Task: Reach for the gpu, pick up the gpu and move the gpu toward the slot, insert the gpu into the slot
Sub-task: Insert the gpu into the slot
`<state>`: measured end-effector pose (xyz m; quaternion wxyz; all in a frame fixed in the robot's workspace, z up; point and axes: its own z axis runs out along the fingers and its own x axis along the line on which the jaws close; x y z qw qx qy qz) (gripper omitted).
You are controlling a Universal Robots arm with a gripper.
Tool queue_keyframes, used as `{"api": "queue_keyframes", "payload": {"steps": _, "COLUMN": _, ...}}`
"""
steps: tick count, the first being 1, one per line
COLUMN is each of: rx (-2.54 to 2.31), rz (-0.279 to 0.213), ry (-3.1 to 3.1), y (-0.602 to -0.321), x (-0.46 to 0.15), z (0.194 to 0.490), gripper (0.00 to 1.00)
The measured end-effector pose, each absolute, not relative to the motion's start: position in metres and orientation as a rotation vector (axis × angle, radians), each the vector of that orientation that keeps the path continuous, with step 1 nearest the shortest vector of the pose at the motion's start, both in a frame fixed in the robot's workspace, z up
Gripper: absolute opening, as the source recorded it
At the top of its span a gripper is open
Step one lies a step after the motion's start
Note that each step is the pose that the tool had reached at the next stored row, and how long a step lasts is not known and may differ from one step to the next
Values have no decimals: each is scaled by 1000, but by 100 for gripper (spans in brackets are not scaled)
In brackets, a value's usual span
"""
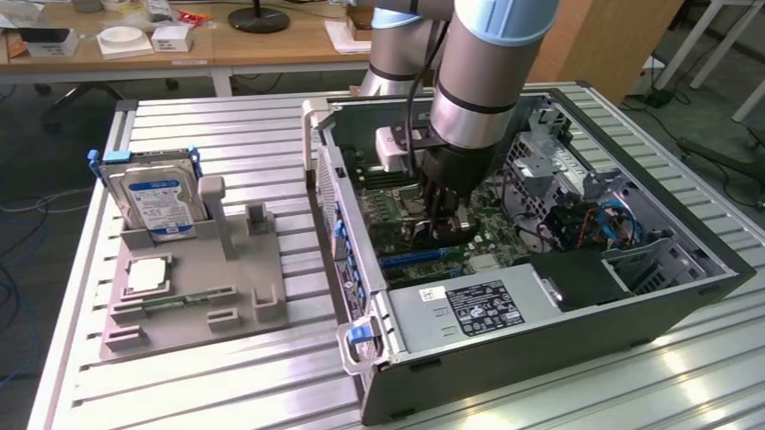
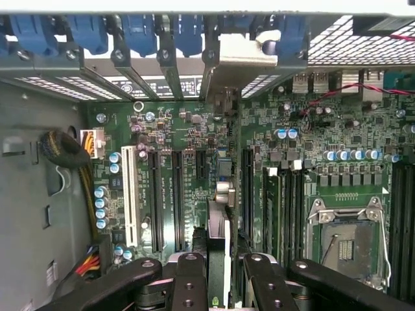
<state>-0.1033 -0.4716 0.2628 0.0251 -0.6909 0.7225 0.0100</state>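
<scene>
The tool (image 1: 440, 208) is down inside the open computer case (image 1: 669, 296), which lies on its side on the ribbed metal tabletop (image 1: 239, 125) toward the exterior view's right edge. In the wrist view its black jointed fingers (image 2: 189, 278) are clenched on the gpu (image 2: 219, 240), a thin card seen edge-on, standing upright between them with its silver bracket (image 2: 243, 61) reaching up to the case's rear wall of blue clips. So the reach and the pick-up look done, and the card has been carried to the green motherboard (image 2: 305, 123).

The card is at the slot (image 2: 247, 188), a long narrow black plastic connector beside the other black and white expansion connectors. Whether its lower edge is fully seated, just resting on the slot or not yet touching it cannot be told from these pictures, so how far the insertion has got stays open.

Materials: the board is matte green, crowded with small round silver-topped capacitors; the square processor socket (image 2: 343, 236) has a shiny metal frame. The case is dark painted sheet metal with perforated panels.

Near the tabletop's edge on the exterior view's left, a grey moulded holder (image 1: 192, 287) carries a boxy silver hard drive (image 1: 156, 202) with a blue-white label, standing on end
</scene>
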Motion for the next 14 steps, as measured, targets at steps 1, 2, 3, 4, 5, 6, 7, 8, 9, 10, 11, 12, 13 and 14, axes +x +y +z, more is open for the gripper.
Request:
{"api": "queue_keyframes", "payload": {"steps": 1, "rx": -2136, "rz": 31, "ry": 2234, "y": -472, "x": -103, "z": 262, "gripper": 27}}
{"api": "queue_keyframes", "payload": {"steps": 2, "rx": -2136, "rz": 31, "ry": 2234, "y": -472, "x": -104, "z": 261, "gripper": 27}}
{"api": "queue_keyframes", "payload": {"steps": 3, "rx": -2136, "rz": 31, "ry": 2234, "y": -472, "x": -104, "z": 260, "gripper": 27}}
{"api": "queue_keyframes", "payload": {"steps": 4, "rx": -2137, "rz": 31, "ry": 2234, "y": -472, "x": -105, "z": 260, "gripper": 27}}
{"api": "queue_keyframes", "payload": {"steps": 5, "rx": -2137, "rz": 31, "ry": 2234, "y": -472, "x": -105, "z": 259, "gripper": 27}}
{"api": "queue_keyframes", "payload": {"steps": 6, "rx": -2137, "rz": 31, "ry": 2234, "y": -472, "x": -105, "z": 259, "gripper": 27}}
{"api": "queue_keyframes", "payload": {"steps": 7, "rx": -2136, "rz": 31, "ry": 2234, "y": -472, "x": -106, "z": 258, "gripper": 27}}
{"api": "queue_keyframes", "payload": {"steps": 8, "rx": -2136, "rz": 31, "ry": 2234, "y": -471, "x": -106, "z": 257, "gripper": 27}}
{"api": "queue_keyframes", "payload": {"steps": 9, "rx": -2136, "rz": 31, "ry": 2234, "y": -471, "x": -106, "z": 256, "gripper": 27}}
{"api": "queue_keyframes", "payload": {"steps": 10, "rx": -2137, "rz": 31, "ry": 2234, "y": -471, "x": -106, "z": 256, "gripper": 27}}
{"api": "queue_keyframes", "payload": {"steps": 11, "rx": -2137, "rz": 31, "ry": 2234, "y": -471, "x": -106, "z": 256, "gripper": 27}}
{"api": "queue_keyframes", "payload": {"steps": 12, "rx": -2137, "rz": 31, "ry": 2234, "y": -471, "x": -107, "z": 256, "gripper": 27}}
{"api": "queue_keyframes", "payload": {"steps": 13, "rx": -2137, "rz": 31, "ry": 2234, "y": -471, "x": -107, "z": 255, "gripper": 27}}
{"api": "queue_keyframes", "payload": {"steps": 14, "rx": -2136, "rz": 31, "ry": 2234, "y": -471, "x": -107, "z": 255, "gripper": 27}}
